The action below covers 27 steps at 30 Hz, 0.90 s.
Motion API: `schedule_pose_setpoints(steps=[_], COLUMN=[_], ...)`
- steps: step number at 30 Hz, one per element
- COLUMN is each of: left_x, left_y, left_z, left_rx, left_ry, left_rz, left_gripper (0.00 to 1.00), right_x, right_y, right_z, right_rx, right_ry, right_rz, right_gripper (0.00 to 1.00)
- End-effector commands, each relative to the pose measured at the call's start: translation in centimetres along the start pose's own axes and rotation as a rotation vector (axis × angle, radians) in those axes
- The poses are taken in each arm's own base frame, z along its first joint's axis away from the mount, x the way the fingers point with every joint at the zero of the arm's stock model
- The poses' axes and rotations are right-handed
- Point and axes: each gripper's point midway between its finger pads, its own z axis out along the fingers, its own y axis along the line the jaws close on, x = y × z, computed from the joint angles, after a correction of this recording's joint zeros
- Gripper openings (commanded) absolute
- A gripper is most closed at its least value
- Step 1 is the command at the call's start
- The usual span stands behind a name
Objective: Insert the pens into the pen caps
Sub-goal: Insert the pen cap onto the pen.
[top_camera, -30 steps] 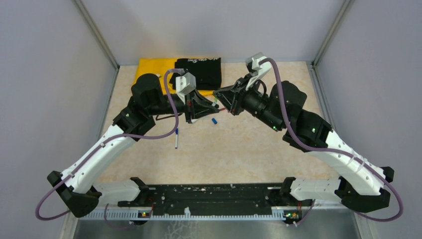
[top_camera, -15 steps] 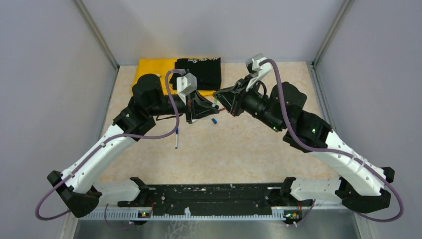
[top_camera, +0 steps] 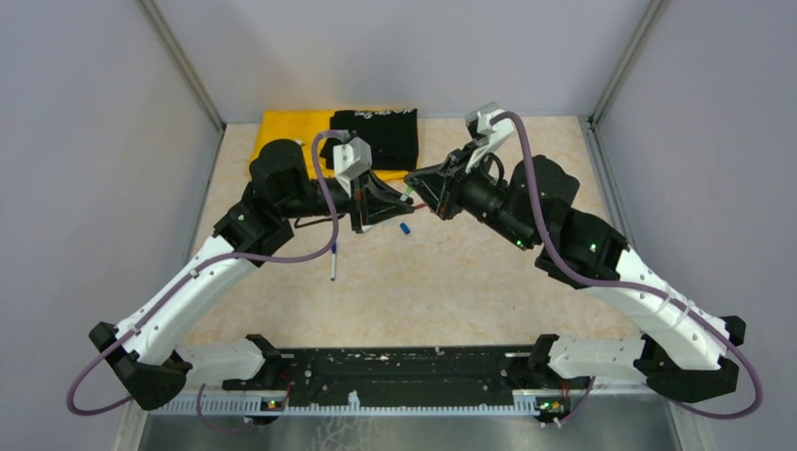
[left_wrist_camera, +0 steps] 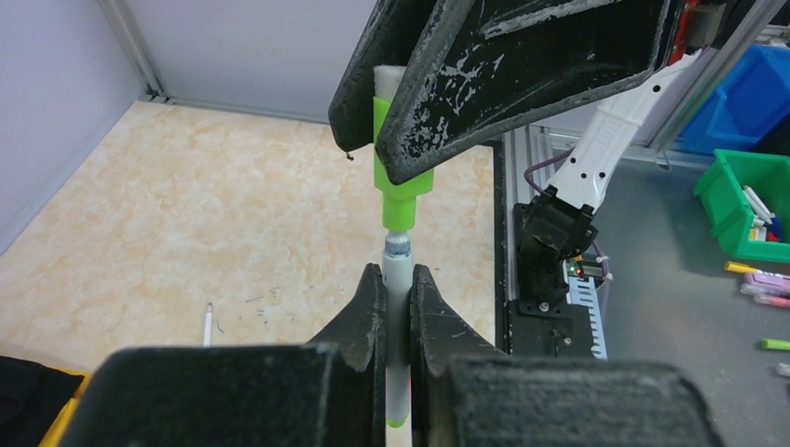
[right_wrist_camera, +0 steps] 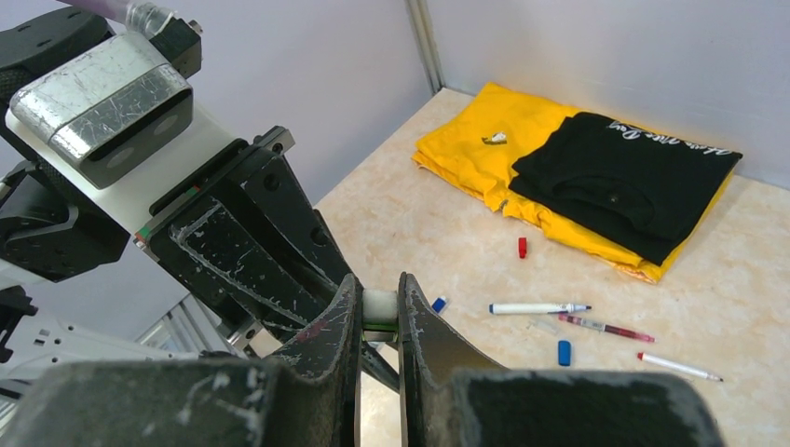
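Observation:
My left gripper (left_wrist_camera: 398, 275) is shut on a white pen (left_wrist_camera: 398, 317) with a green end, held upright in the left wrist view. Its greyish tip meets the mouth of a green pen cap (left_wrist_camera: 397, 182). My right gripper (right_wrist_camera: 379, 284) is shut on that cap (right_wrist_camera: 379, 307). From above, the two grippers (top_camera: 378, 202) (top_camera: 421, 193) meet nose to nose over the middle back of the table. On the table lie a blue-tipped white pen (right_wrist_camera: 536, 308), a maroon pen (right_wrist_camera: 606, 327), a red-tipped white pen (right_wrist_camera: 678, 367), a blue cap and a red cap.
A folded yellow cloth (top_camera: 282, 132) and a black cloth (top_camera: 376, 133) lie against the back wall. Another pen (top_camera: 333, 261) rests under the left arm, and a blue cap (top_camera: 406, 227) lies below the grippers. Green and blue bins (left_wrist_camera: 745, 200) stand off the table.

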Motion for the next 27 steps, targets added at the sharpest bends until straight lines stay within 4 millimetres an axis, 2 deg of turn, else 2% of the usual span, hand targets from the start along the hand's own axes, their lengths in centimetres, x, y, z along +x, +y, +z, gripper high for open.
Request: schedule_pose_setpoints(steps=[1,12,19,23,27], left_x=[-1.7,-2.1,-4.1,-6.7,-7.7], left_y=[-0.3,-0.2,0.6,0.7,0.6], left_z=[-0.2,-0.2,-0.5,-1.2,-1.3], left_rx=[0.001,-0.007,-0.083,-0.123,-0.119], left_ry=[-0.036,-0.070,-0.158,-0.251,-0.282], left_rz=[0.049,0.036,-0.023,0.004,0.021], left_gripper=[0.00,0.00,0.00,0.00,0.00], right_x=[0.1,3.5,6.0,9.1,13.1], right_y=[0.3,0.0,0.1,0.1,0.3], right_z=[0.0,0.7,0.6,0.5,0.6], right_rx=[-0.013,-0.013,-0.029,-0.044,-0.069], right_ry=[-0.002,0.057,0.104,0.180,0.302], right_rz=[0.007,0.041,0.081,0.104,0.115], right_gripper=[0.00,0.00,0.00,0.00,0.00])
